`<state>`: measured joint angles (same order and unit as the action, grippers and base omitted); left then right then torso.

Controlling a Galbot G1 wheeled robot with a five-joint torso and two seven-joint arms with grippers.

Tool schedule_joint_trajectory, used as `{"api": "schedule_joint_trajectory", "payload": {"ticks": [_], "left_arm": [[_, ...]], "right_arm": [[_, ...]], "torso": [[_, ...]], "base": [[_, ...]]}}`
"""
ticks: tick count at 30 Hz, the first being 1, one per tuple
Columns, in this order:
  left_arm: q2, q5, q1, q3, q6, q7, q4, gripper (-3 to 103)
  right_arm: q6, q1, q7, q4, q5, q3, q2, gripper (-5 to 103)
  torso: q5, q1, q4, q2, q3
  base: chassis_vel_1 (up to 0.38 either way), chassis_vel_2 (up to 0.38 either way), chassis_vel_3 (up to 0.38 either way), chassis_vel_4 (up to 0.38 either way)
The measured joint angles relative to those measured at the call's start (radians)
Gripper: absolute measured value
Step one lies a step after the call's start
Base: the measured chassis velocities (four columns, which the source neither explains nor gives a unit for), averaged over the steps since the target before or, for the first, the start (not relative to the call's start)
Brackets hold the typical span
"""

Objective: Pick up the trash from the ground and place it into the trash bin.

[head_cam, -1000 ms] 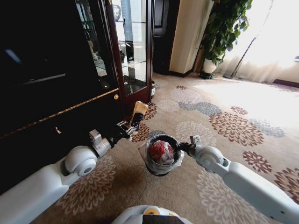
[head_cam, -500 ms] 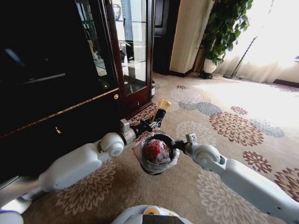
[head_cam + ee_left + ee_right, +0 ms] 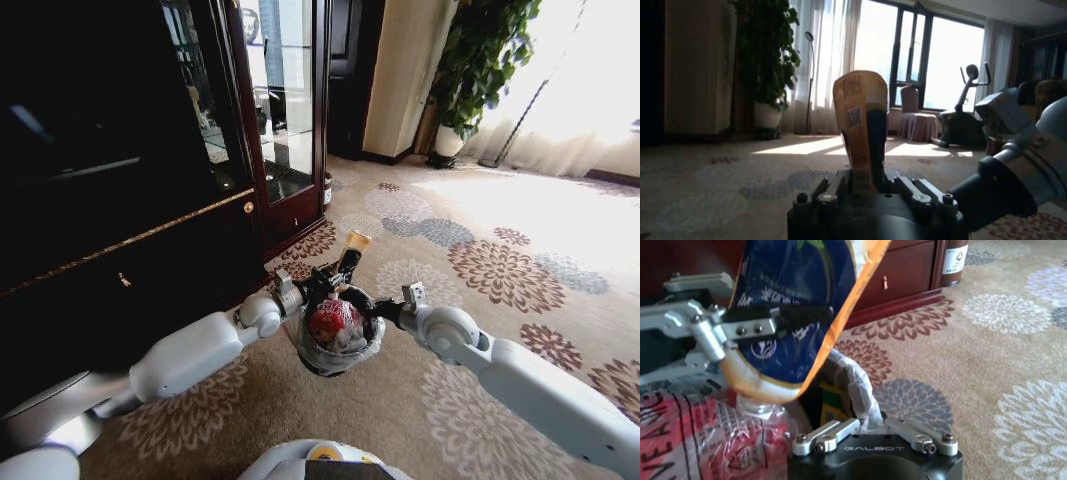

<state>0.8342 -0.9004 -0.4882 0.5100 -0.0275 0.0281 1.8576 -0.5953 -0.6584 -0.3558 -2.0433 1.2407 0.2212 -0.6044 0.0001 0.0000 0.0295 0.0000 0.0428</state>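
One blue-and-orange wrapper (image 3: 351, 252) stands upright, clamped in left pincer (image 3: 335, 279) above bin (image 3: 338, 350).

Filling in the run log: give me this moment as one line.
left gripper: shut on orange-edged blue wrapper, over trash bin | right gripper: shut on bin rim | bin: holds red-and-white plastic bag

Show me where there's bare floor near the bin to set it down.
Open carpet runs right of the trash bin toward the plant. Left is tight: the dark cabinet stands close. The bin's mouth is crowded: left gripper holding a wrapper above, right gripper on the rim.
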Motion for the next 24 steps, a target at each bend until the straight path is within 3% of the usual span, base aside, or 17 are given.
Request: {"api": "schedule_joint_trajectory", "payload": {"ticks": [13,17,20,21,24], "left_arm": [[-0.037,0.088,-0.052,-0.002,-0.030,0.022,-0.020,28],[-0.062,0.098,-0.074,-0.009,0.002,0.023,0.013,28],[-0.074,0.103,-0.083,-0.021,0.072,0.031,0.050,24],[-0.074,0.103,-0.083,-0.021,0.072,0.031,0.050,24],[-0.075,0.103,-0.082,-0.022,0.100,0.032,0.060,33]], "right_arm": [[0.008,-0.004,0.019,-0.005,0.017,-0.024,0.011,1],[0.012,-0.003,0.023,-0.005,0.014,-0.024,0.010,1],[0.018,-0.004,0.026,-0.005,0.006,-0.024,0.010,1],[0.018,-0.004,0.026,-0.005,0.006,-0.024,0.010,1],[0.021,-0.007,0.033,-0.004,-0.006,-0.024,0.013,1]], "torso": [[0.0000,0.000,0.0000,0.000,0.000],[-0.0002,0.000,0.0001,0.000,0.000],[0.0000,0.000,0.0001,0.000,0.000],[0.0000,0.000,0.0001,0.000,0.000],[0.0000,0.000,0.0000,0.000,0.000]], "base": [[0.000,0.000,0.000,0.000],[0.000,0.000,0.000,0.000],[0.000,0.000,0.000,0.000],[0.000,0.000,0.000,0.000],[0.000,0.000,0.000,0.000]]}}
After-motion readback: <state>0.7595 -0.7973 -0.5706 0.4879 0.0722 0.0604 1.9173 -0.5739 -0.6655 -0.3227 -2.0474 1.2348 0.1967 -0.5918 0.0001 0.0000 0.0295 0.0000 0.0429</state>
